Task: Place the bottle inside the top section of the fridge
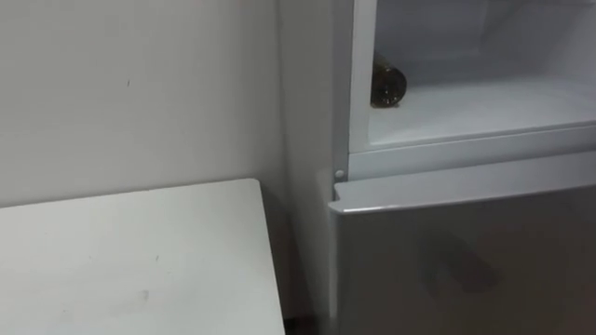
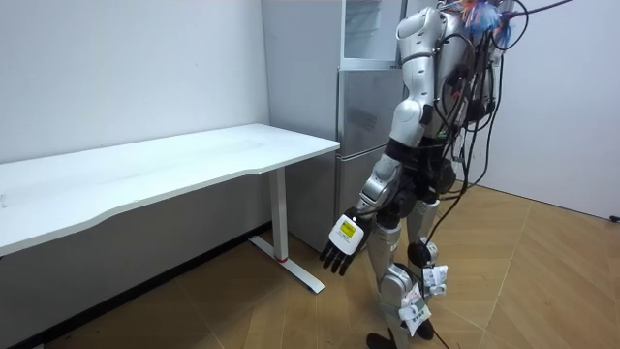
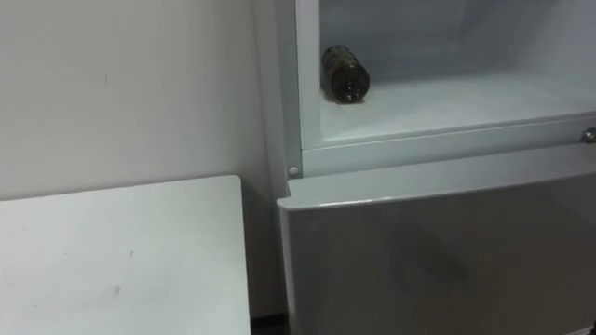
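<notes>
A dark bottle lies on its side on the white floor of the open upper fridge compartment, at its left wall, with its bottom end facing me; in the right eye view the bottle sits in the same spot. No hand is near it. In the room view I stand upright right in front of the fridge, facing it. My left hand hangs low at my side with relaxed fingers, holding nothing.
The lower fridge door is closed below the compartment. A white table stands to my left against the wall, with a narrow gap between it and the fridge. Wooden floor lies behind me.
</notes>
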{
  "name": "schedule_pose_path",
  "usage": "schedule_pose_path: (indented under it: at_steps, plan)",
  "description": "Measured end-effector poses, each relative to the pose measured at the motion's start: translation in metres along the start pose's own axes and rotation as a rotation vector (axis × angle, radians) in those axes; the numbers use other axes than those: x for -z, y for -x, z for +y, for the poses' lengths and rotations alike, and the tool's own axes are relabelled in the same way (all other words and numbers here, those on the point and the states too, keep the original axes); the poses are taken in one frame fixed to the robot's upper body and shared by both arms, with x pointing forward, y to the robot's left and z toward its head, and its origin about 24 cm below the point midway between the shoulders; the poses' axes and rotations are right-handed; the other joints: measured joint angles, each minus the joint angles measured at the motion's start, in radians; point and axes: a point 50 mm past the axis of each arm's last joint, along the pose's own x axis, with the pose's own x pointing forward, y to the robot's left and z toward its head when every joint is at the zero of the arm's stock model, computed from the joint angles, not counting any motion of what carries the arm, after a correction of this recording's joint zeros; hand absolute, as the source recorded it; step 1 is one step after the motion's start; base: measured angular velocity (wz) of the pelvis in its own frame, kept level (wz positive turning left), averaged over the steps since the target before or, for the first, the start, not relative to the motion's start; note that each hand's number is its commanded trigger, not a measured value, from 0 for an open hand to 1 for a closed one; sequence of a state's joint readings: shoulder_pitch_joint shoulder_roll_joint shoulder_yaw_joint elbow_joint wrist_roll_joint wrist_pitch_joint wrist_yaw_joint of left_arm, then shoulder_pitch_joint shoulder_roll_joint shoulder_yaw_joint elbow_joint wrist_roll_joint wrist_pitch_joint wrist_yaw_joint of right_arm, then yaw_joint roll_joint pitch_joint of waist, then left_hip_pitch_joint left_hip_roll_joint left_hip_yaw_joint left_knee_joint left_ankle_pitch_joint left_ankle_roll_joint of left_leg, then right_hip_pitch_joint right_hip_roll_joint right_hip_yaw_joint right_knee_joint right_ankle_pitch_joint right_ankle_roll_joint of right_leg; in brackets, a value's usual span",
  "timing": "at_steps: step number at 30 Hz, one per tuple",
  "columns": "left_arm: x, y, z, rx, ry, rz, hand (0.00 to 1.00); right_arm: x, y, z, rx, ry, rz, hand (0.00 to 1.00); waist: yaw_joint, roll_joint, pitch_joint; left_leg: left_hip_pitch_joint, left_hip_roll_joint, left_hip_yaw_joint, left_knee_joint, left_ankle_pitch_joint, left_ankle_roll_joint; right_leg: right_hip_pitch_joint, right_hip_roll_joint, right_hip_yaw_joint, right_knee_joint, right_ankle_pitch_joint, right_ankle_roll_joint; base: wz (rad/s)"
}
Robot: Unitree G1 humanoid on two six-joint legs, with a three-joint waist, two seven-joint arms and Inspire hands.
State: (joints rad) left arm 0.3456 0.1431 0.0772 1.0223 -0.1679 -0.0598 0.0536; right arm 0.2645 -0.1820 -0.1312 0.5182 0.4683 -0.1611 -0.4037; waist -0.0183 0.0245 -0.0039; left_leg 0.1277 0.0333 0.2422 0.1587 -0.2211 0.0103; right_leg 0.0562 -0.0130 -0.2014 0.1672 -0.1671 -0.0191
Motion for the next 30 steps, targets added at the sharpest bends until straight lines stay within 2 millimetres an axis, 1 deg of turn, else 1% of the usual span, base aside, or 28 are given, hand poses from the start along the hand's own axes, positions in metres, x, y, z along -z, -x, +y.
schedule_pose_path:
  at_steps: [2, 3, 4, 6, 11, 15, 18, 20, 21, 22, 23, 26, 27, 28, 30]
  plan:
    - [0.000, 0.000, 0.000, 0.000, 0.020, 0.002, 0.00, 0.016, 0.001, -0.007, 0.031, 0.024, 0.062, 0.00, -0.003, -0.001, 0.0005, 0.005, -0.001, -0.002, -0.001, 0.000, 0.000, 0.001, -0.001, 0.003, 0.002, -0.004, 0.001, -0.02]
    - [0.000, 0.000, 0.000, 0.000, 0.027, -0.002, 0.00, 0.020, 0.001, -0.009, 0.040, 0.026, 0.079, 0.00, -0.005, -0.002, 0.0006, 0.004, -0.001, -0.002, 0.000, 0.000, 0.000, 0.001, -0.001, 0.003, 0.002, -0.004, 0.001, 0.03]
    - [-0.001, 0.000, 0.000, 0.000, 0.037, -0.011, 0.00, 0.029, 0.001, -0.013, 0.063, 0.027, 0.121, 0.00, -0.006, -0.004, -0.0004, 0.003, -0.001, -0.003, -0.001, 0.000, 0.000, 0.000, -0.001, 0.003, 0.003, -0.004, 0.001, 0.03]
    - [0.000, 0.000, 0.000, -0.002, 0.037, -0.011, 0.00, 0.039, 0.004, -0.020, 0.097, 0.005, 0.171, 0.00, -0.005, -0.005, 0.0000, 0.003, -0.001, -0.003, -0.001, 0.000, 0.000, -0.001, -0.001, 0.003, 0.003, -0.004, 0.001, 0.00]
    - [0.002, 0.001, 0.001, -0.003, 0.038, -0.006, 0.00, 0.049, 0.008, -0.031, 0.141, -0.057, 0.229, 0.00, -0.016, -0.006, -0.0003, 0.000, 0.000, -0.004, -0.016, -0.001, 0.001, -0.005, 0.002, 0.003, 0.005, -0.004, 0.001, 0.00]
    - [0.004, 0.002, 0.002, 0.005, 0.043, -0.001, 0.00, 0.052, 0.007, -0.037, 0.161, -0.086, 0.251, 0.00, -0.020, -0.007, -0.0006, 0.005, -0.001, -0.005, -0.023, -0.001, 0.001, -0.004, 0.003, 0.002, 0.005, -0.005, 0.001, 0.00]
    - [0.006, 0.002, 0.007, 0.008, 0.070, 0.005, 0.00, 0.046, 0.002, -0.044, 0.217, -0.147, 0.242, 0.00, -0.030, -0.011, -0.0009, 0.007, -0.002, -0.005, -0.023, -0.001, 0.001, -0.003, 0.002, 0.003, 0.009, -0.005, 0.001, -0.01]
    - [0.008, 0.002, 0.013, -0.010, 0.090, 0.010, 0.00, 0.038, -0.002, -0.055, 0.293, -0.239, 0.222, 0.00, -0.036, -0.020, 0.0005, 0.014, -0.010, -0.004, -0.023, -0.001, 0.001, -0.003, 0.000, 0.003, 0.007, -0.007, 0.003, -0.02]
    - [0.008, 0.003, 0.015, -0.017, 0.097, 0.011, 0.00, 0.035, -0.003, -0.057, 0.312, -0.258, 0.213, 0.00, -0.037, -0.022, 0.0012, 0.015, -0.010, -0.004, -0.023, -0.001, 0.001, -0.002, 0.000, 0.003, 0.007, -0.008, 0.003, 0.00]
    - [0.011, 0.004, 0.019, -0.031, 0.111, 0.015, 0.00, 0.030, -0.005, -0.062, 0.339, -0.291, 0.195, 0.00, -0.041, -0.030, 0.0008, 0.016, -0.010, -0.004, -0.023, -0.001, 0.001, -0.001, -0.001, 0.004, 0.007, -0.010, 0.004, 0.00]
    - [0.014, 0.005, 0.022, -0.044, 0.125, 0.018, 0.00, 0.024, -0.007, -0.067, 0.364, -0.324, 0.179, 0.00, -0.054, -0.039, 0.0013, 0.016, -0.010, -0.004, -0.023, -0.001, 0.001, 0.000, -0.002, 0.004, 0.007, -0.012, 0.005, 0.00]
    - [0.016, 0.006, 0.027, -0.061, 0.146, 0.021, 0.00, 0.009, -0.014, -0.078, 0.421, -0.389, 0.136, 0.00, -0.061, -0.050, 0.0036, 0.014, -0.009, -0.001, -0.023, -0.001, 0.001, -0.003, -0.002, 0.010, 0.008, -0.013, 0.006, -0.02]
    - [0.016, 0.006, 0.028, -0.062, 0.151, 0.019, 0.00, 0.007, -0.015, -0.079, 0.433, -0.410, 0.131, 0.00, -0.063, -0.055, 0.0032, 0.013, -0.009, -0.001, -0.023, -0.001, 0.001, -0.004, -0.002, 0.010, 0.008, -0.013, 0.006, 0.00]
    - [0.014, 0.006, 0.029, -0.062, 0.161, 0.013, 0.00, 0.001, -0.016, -0.083, 0.452, -0.455, 0.116, 0.00, -0.063, -0.057, 0.0042, 0.008, -0.009, 0.001, -0.024, -0.001, 0.001, -0.005, -0.002, 0.010, 0.008, -0.013, 0.007, 0.00]
    - [0.012, 0.006, 0.029, -0.058, 0.160, -0.001, 0.00, -0.007, -0.018, -0.089, 0.480, -0.506, 0.090, 0.00, -0.064, -0.061, 0.0031, 0.007, -0.008, 0.002, -0.024, -0.001, 0.001, -0.006, -0.003, 0.012, 0.007, -0.013, 0.007, 0.00]
